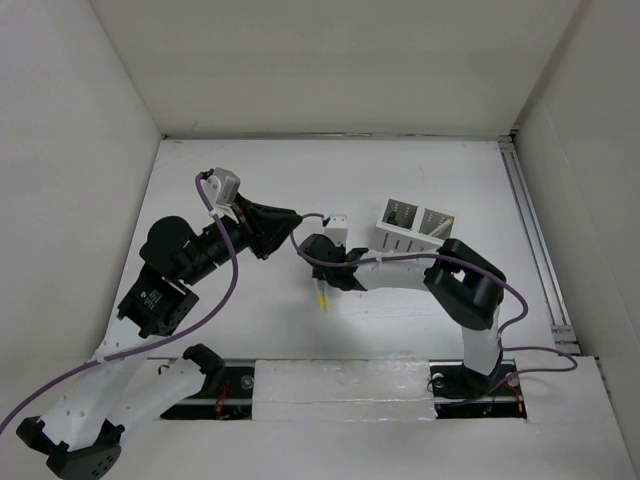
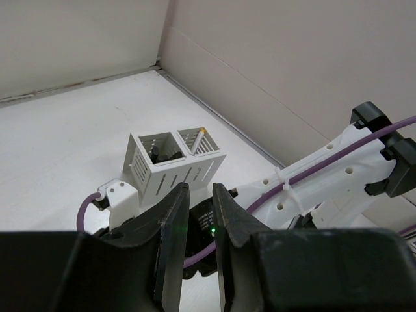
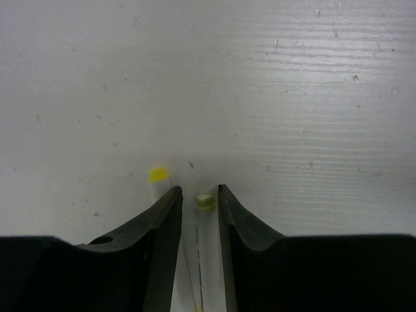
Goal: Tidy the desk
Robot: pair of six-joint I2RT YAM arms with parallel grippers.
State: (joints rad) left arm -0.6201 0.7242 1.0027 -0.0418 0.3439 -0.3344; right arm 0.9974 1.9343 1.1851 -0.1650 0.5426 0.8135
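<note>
The desk (image 1: 400, 170) is a matte white tabletop. My right gripper (image 1: 320, 286) points down at it near the middle. In the right wrist view its jaws (image 3: 198, 188) stand slightly apart astride a white pen with a pale yellow-green tip (image 3: 205, 201), with a small gap on the left side. A second pen with a yellow tip (image 3: 157, 174) lies just left of the left finger. My left gripper (image 1: 292, 222) hovers to the left of the right wrist; its jaws (image 2: 200, 188) are narrowly apart and empty.
A white slotted two-compartment holder (image 1: 412, 228) stands right of centre and also shows in the left wrist view (image 2: 170, 166), with dark items in one compartment and a yellow-tipped pen (image 2: 201, 132) in the other. A metal rail (image 1: 535, 240) runs along the right edge. White panels wall the desk.
</note>
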